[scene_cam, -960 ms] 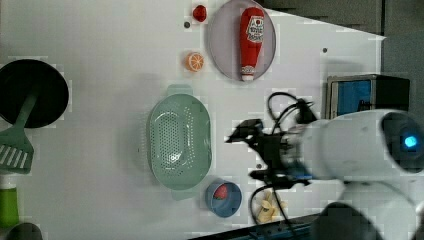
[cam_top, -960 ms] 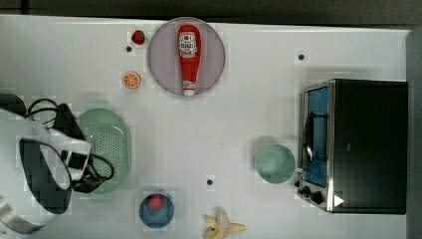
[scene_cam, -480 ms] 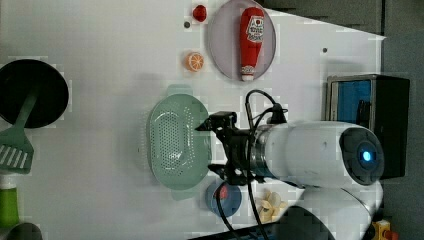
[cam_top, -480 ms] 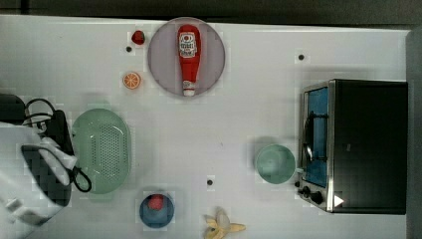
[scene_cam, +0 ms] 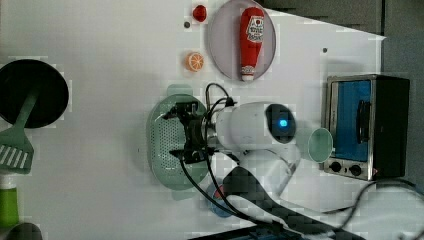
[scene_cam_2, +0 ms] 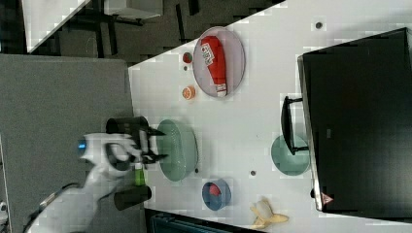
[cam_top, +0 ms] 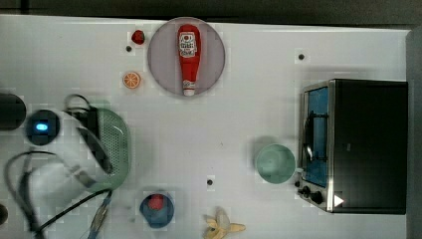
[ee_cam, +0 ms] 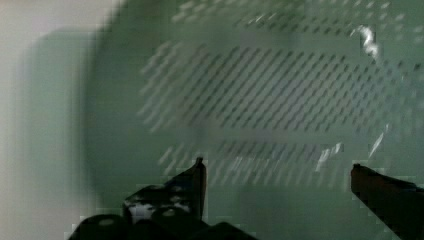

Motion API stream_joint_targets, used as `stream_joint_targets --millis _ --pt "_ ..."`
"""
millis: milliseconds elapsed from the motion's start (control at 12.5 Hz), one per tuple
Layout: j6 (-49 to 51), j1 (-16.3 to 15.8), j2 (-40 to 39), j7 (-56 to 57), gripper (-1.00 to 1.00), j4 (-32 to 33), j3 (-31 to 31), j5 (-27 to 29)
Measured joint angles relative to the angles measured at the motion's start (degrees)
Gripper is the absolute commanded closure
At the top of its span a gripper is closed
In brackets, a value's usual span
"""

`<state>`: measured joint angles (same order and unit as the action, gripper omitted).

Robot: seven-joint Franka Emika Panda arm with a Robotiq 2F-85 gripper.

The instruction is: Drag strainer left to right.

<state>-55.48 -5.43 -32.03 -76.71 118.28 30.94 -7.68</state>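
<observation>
The strainer (cam_top: pixel 119 144) is a pale mint-green oval with a grid of small holes, lying on the white table at the top view's left. My arm covers its left half there. In the left view, my gripper (scene_cam: pixel 181 133) hangs over the strainer (scene_cam: pixel 161 142) with its two black fingers spread wide. The right view shows the gripper (scene_cam_2: pixel 163 144) beside the strainer's (scene_cam_2: pixel 182 150) rim. In the wrist view the holed inside of the strainer (ee_cam: pixel 280 90) lies just beyond the open gripper (ee_cam: pixel 277 172), and nothing is between the fingers.
A ketchup bottle (cam_top: pixel 188 57) lies on a grey plate (cam_top: pixel 211 69). Nearby are an orange slice (cam_top: pixel 132 79), a smooth mint bowl (cam_top: pixel 274 163) beside the toaster oven (cam_top: pixel 361 144), a blue bowl (cam_top: pixel 157 209) and a banana (cam_top: pixel 221 226). A black pan (scene_cam: pixel 30 92) and spatula (scene_cam: pixel 15 150) lie beyond the strainer.
The arm has swung over the strainer, the gripper moving towards the left view's left until it hangs above the strainer's bowl. The fingers stayed open and the strainer has not moved.
</observation>
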Motion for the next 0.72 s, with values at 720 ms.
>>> stream_joint_targets --millis 720 --pt "-1.82 -3.39 -1.62 -2.29 -1.00 4.25 -8.56 -1.76"
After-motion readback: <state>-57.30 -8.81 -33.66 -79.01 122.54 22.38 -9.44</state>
